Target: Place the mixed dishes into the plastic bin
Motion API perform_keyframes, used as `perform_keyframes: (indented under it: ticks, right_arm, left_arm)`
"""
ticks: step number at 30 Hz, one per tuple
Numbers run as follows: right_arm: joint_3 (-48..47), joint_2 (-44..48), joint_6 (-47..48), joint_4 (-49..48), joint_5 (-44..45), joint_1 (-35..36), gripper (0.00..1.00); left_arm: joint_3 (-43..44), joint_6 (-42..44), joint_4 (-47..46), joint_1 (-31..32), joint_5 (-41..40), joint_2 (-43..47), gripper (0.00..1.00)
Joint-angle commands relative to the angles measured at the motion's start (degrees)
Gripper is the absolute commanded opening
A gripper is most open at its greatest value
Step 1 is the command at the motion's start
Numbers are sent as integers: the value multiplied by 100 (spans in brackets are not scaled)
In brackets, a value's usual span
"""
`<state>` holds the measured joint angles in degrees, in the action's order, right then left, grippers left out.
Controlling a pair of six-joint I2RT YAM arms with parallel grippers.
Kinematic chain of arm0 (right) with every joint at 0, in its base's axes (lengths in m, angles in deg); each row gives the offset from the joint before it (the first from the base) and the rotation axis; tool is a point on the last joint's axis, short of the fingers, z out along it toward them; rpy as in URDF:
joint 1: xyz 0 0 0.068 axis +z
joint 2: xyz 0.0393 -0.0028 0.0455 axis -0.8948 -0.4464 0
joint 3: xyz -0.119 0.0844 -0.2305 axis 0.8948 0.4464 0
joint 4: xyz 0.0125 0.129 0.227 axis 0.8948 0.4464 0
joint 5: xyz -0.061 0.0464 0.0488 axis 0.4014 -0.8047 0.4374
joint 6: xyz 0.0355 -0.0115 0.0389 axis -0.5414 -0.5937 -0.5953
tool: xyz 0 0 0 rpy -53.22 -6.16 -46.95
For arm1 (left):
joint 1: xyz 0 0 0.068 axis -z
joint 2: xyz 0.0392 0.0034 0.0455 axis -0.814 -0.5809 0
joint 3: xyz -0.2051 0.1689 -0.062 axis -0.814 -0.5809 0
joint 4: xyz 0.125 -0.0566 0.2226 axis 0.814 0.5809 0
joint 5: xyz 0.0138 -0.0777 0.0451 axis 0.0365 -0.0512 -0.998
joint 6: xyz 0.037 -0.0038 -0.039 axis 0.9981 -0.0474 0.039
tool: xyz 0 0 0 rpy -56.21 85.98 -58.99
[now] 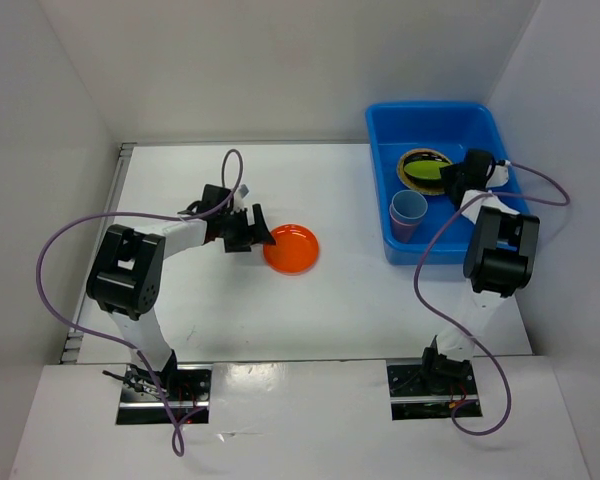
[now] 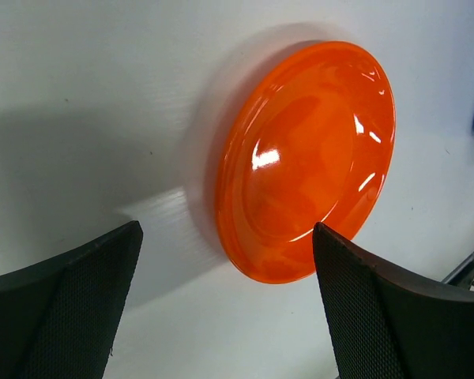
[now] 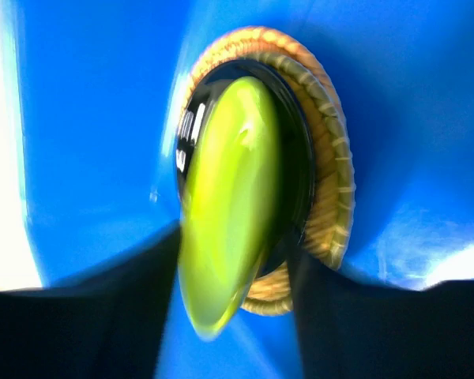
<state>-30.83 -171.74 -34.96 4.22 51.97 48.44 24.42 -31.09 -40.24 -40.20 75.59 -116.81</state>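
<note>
An orange plate (image 1: 291, 248) lies on the white table; it is right of centre in the left wrist view (image 2: 308, 158). My left gripper (image 1: 261, 236) is open just left of it, its fingertips (image 2: 103, 268) short of the rim and empty. The blue plastic bin (image 1: 430, 107) at the far right holds a tan woven plate (image 1: 417, 156), a black plate and a lime green plate (image 1: 423, 170) stacked, plus a blue cup (image 1: 409, 207) nested in a pink cup (image 1: 404, 233). My right gripper (image 1: 452, 180) is open inside the bin, its fingers either side of the blurred green plate (image 3: 229, 197).
White walls enclose the table on the left, back and right. The bin's blue wall (image 3: 79, 118) is close around my right gripper. Purple cables loop from both arms.
</note>
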Motion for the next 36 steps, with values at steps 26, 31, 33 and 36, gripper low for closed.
perform_keyframes:
  ticks: [26, 31, 33, 36]
  right_arm:
    - [413, 3163, 2378, 1035, -448, 562, 99]
    - [352, 3795, 2582, 930, -1096, 767, 99]
    - [352, 3971, 2651, 930, -1535, 767, 99]
    - [474, 4375, 2905, 868, -1783, 941, 99]
  left_arm:
    - [-363, -110, -757, 496, 99, -67, 85]
    - [-363, -163, -810, 558, -6, -119, 78]
    - [-363, -216, -879, 611, -85, -172, 72]
    - [-363, -338, -933, 611, -313, -233, 46]
